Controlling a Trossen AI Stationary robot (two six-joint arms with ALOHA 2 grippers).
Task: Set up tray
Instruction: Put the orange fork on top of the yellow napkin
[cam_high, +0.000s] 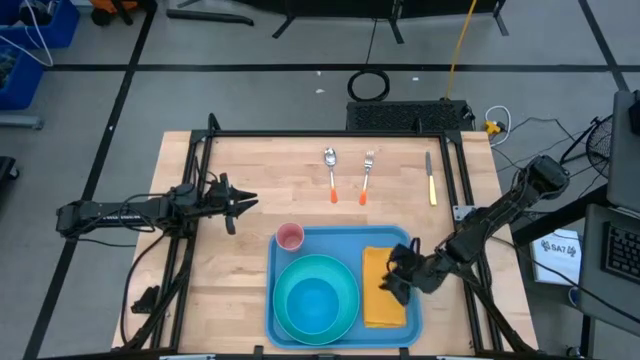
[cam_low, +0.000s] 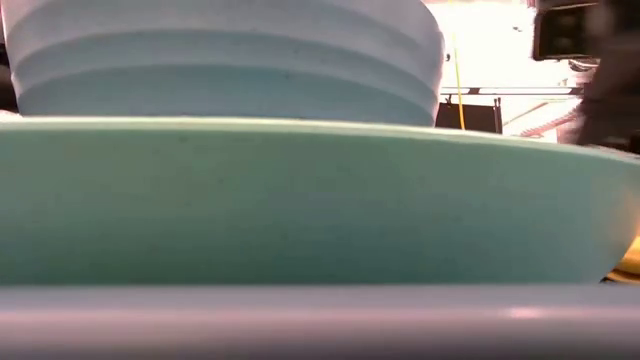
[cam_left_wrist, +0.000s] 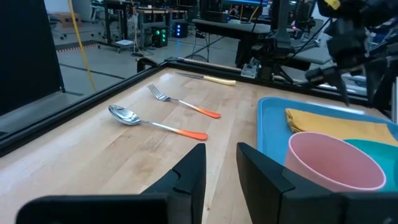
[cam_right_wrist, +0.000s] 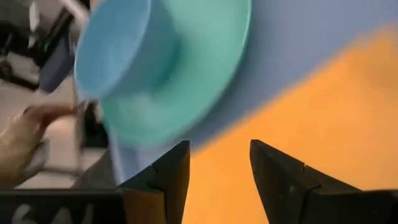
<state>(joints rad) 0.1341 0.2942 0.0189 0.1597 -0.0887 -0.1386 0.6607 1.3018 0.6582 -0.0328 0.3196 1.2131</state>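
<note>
I have the light-blue plastic tray (cam_high: 342, 248) holding the teal round plate (cam_high: 345, 275), blue bowl (cam_high: 312, 300), pink cup (cam_high: 290, 237) and yellow cloth napkin (cam_high: 383, 285); my right gripper (cam_high: 400, 278) hangs released just above that napkin; left gripper (cam_high: 238, 205) empty, part-open; the orange-handled spoon (cam_high: 331, 171) and fork (cam_high: 367, 173) and the yellow-handled knife (cam_high: 430, 178) beyond it are not yet loaded.

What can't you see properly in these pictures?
- Low view: the bowl and teal plate fill the frame, hiding the cutlery, the cup and the left gripper.
- Right wrist view: blurred; the cloth runs off the edge.
- Left wrist view: the pink cup is cut off at the bottom; it hides part of the tray.
- High view: the right gripper covers part of the cloth; whether it touches is unclear.
</note>
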